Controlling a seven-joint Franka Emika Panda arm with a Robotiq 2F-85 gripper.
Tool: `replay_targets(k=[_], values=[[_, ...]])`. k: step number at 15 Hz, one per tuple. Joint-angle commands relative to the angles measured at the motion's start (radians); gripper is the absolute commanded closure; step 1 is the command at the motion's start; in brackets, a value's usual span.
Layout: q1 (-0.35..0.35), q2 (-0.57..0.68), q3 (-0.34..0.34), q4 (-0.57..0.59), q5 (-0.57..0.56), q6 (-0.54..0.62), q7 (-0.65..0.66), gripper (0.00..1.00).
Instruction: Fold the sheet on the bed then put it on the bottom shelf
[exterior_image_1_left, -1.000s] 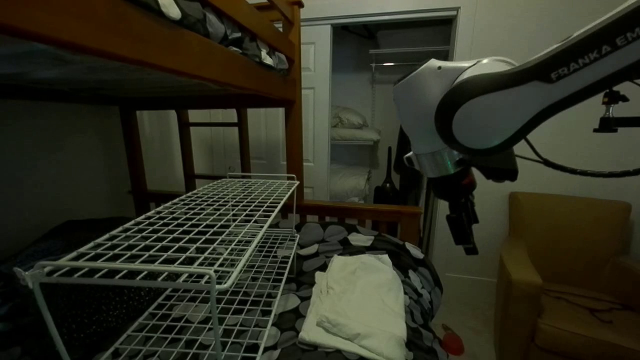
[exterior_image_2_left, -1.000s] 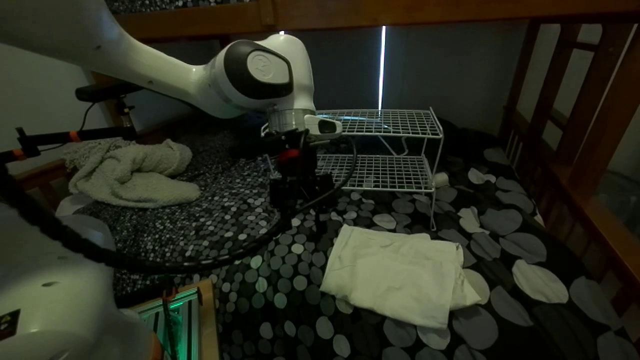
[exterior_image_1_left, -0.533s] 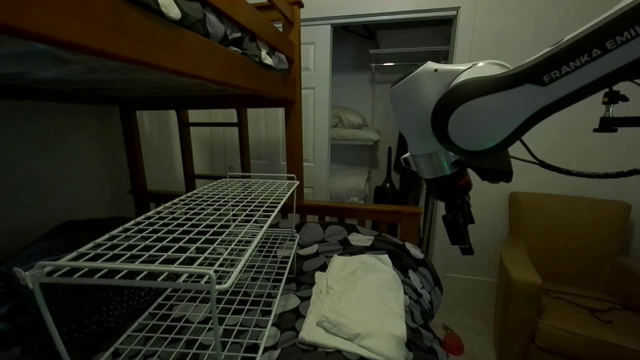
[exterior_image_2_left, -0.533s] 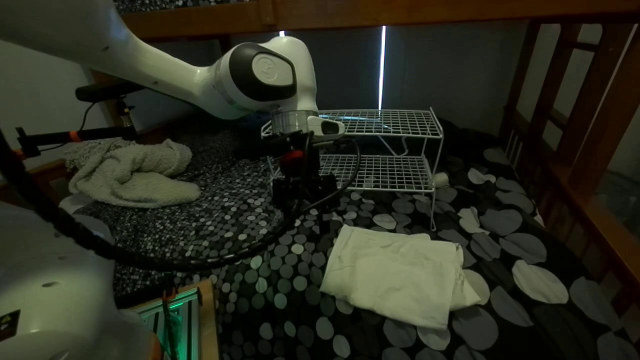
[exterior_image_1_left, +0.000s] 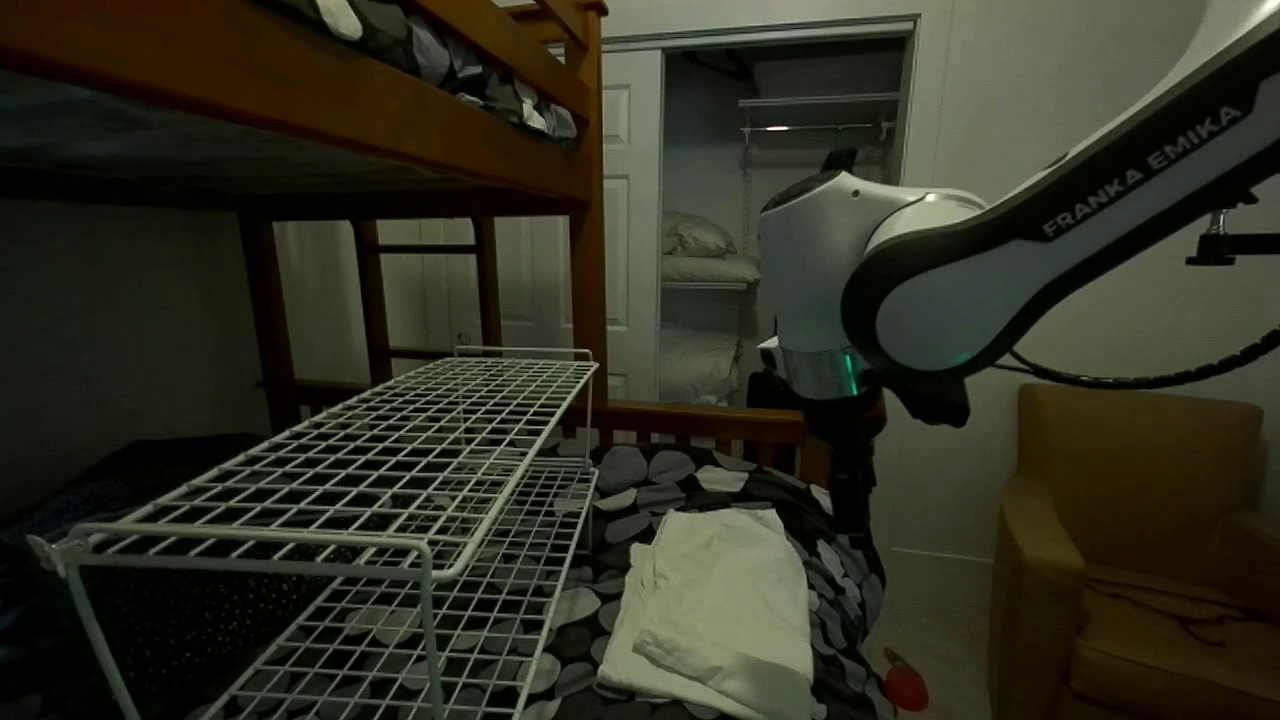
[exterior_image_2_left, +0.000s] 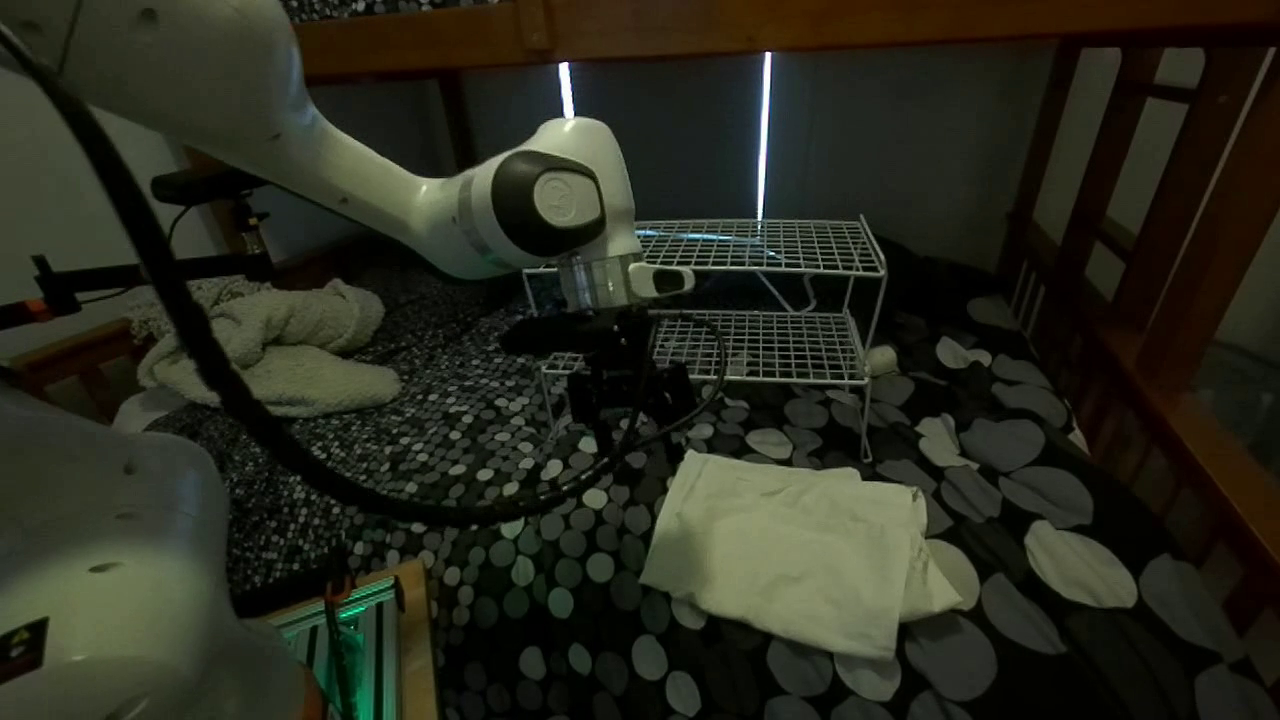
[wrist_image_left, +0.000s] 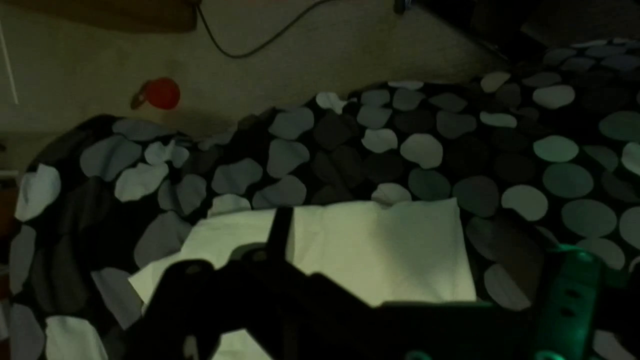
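Fold looks done; pickup step now, prob. Sheet (exterior_image_2_left: 790, 550) folded on bed (exterior_image_2_left: 580, 640), beside bottom shelf (exterior_image_2_left: 770, 345); gripper (exterior_image_1_left: 856, 528) same side, jaws open, empty. Next shld lower, grip layers tog., shelve.

room above bottom shelf (exterior_image_2_left: 760, 345), top grid (exterior_image_2_left: 820, 246) overhead

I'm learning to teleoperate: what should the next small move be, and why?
Probably bring the open gripper down to an edge of the sheet: it looks folded but lies on the bed, not yet on the bottom shelf, and the gripper hangs clear of it, holding nothing.
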Motion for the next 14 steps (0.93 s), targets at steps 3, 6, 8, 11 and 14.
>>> replay_targets(k=[3,6,8,11,14], values=[[0.007,0.170,0.005,-0.035,-0.009,0.312,-0.027,0.00],[-0.006,0.265,0.019,-0.003,-0.070,0.338,-0.032,0.00],[0.004,0.237,0.012,-0.017,-0.036,0.329,-0.031,0.00],[0.004,0.267,0.011,0.000,-0.045,0.329,-0.031,0.00],[0.001,0.304,0.011,0.014,-0.069,0.356,-0.036,0.00]])
